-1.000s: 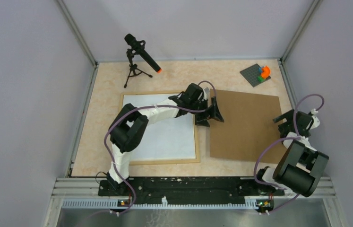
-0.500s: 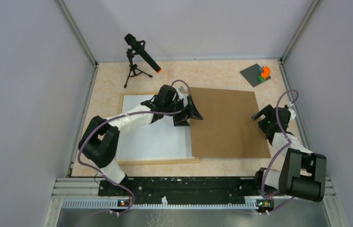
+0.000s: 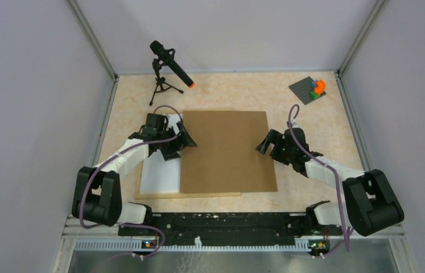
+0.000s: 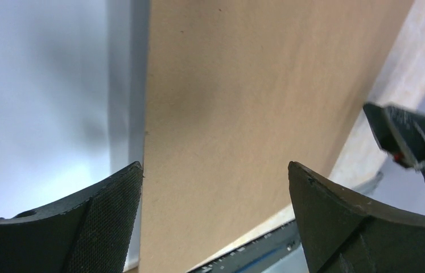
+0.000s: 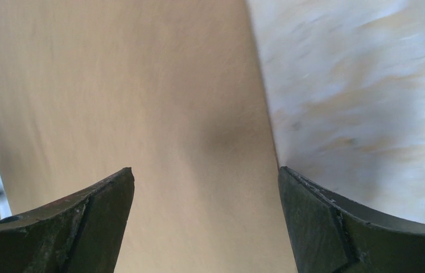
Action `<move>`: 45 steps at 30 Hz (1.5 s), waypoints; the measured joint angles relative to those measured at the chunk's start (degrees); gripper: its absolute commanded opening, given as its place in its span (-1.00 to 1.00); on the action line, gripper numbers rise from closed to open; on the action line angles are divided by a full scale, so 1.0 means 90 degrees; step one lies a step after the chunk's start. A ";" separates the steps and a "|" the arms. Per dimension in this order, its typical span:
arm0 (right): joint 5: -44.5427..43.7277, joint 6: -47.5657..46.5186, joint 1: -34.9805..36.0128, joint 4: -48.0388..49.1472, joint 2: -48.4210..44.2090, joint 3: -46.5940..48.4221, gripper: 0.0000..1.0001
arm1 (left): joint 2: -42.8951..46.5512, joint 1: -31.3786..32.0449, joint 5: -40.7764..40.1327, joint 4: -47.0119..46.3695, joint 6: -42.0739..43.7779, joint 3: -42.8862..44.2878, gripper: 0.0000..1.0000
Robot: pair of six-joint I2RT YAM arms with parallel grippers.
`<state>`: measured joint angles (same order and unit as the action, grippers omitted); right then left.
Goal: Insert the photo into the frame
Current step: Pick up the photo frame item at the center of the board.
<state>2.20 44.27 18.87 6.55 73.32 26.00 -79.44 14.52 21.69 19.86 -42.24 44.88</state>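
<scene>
A plain brown backing board [image 3: 225, 151] lies flat over the right part of the light wood frame [image 3: 198, 195]. A white sheet [image 3: 161, 173] shows inside the frame to the board's left. No sunset print is visible, so the photo is hidden or face down. My left gripper [image 3: 180, 143] is open at the board's left edge, one finger over the white sheet [image 4: 39, 85], the other over the board [image 4: 227, 114]. My right gripper [image 3: 267, 145] is open at the board's right edge. Its wrist view shows the board [image 5: 141, 102] between the fingers.
A black microphone on a small tripod [image 3: 167, 68] stands at the back left. A grey plate with coloured bricks [image 3: 311, 89] sits at the back right. The black rail [image 3: 221, 223] with the arm bases runs along the near edge.
The brown board has slid left from the bare table onto the frame, covering most of the white sheet. Both grippers moved left with it, one at each side edge.
</scene>
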 measured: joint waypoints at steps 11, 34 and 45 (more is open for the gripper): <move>0.2195 -0.1843 -0.0971 -0.1426 -0.0153 0.0304 0.93 | 0.0289 -0.0389 -0.0491 0.0204 0.0937 0.0114 0.97; 0.5943 0.0811 -0.1129 0.3543 0.1882 -0.0559 0.21 | -0.0442 -0.0418 0.1052 -0.0731 0.0758 -0.0500 0.93; 0.5319 0.2300 -0.0102 0.5644 0.2181 -0.0551 -1.00 | 0.0049 -0.0420 0.0920 -0.0124 0.1224 -0.0061 0.97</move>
<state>50.06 64.97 17.96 57.34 92.95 21.04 -79.00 10.74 29.98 18.74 -31.22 44.34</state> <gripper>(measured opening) 0.064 0.973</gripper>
